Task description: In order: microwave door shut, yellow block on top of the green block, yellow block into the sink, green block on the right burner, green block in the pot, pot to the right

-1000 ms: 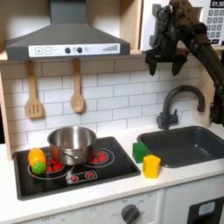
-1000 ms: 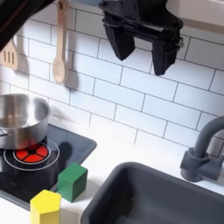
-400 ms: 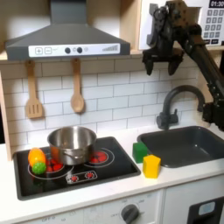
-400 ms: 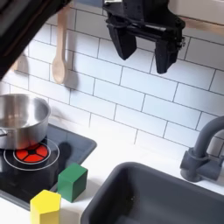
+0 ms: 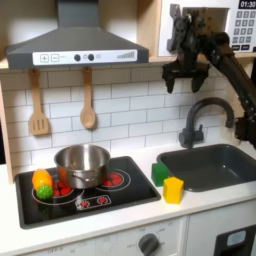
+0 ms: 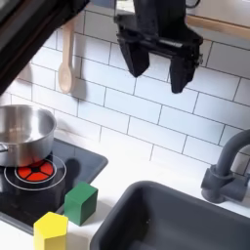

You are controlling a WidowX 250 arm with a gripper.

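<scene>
End effector (image 5: 186,80): hangs high in front of the tiled wall, just under the microwave, above the faucet and well above the table; in the second exterior view (image 6: 154,68) its two dark fingers (image 6: 181,71) point down and stand apart, with nothing between them.
Microwave door (image 5: 205,25): at the top right of the first exterior view, partly hidden by the arm; whether it is fully closed cannot be told.
Yellow block (image 5: 174,190): on the white table, between the cooktop and the sink, touching or just beside the green block; at the bottom edge in the second exterior view (image 6: 51,231).
Green block (image 5: 159,173): on the table just behind the yellow block, beside the cooktop's right edge; also seen in the second exterior view (image 6: 81,202).
Sink (image 5: 215,165): dark basin at the right of the first exterior view, the arched faucet (image 5: 203,115) behind it.
Right burner (image 5: 112,179): red ring on the black cooktop, bare, just right of the pot.
Pot (image 5: 81,164): upright between the two burners; in the second exterior view (image 6: 21,134) at the left edge.
Toy fruit (image 5: 42,183): orange-yellow and green, on the cooktop left of the pot.
Wooden spatula (image 5: 38,103) and wooden spoon (image 5: 88,100): hang on the wall under the hood.
</scene>
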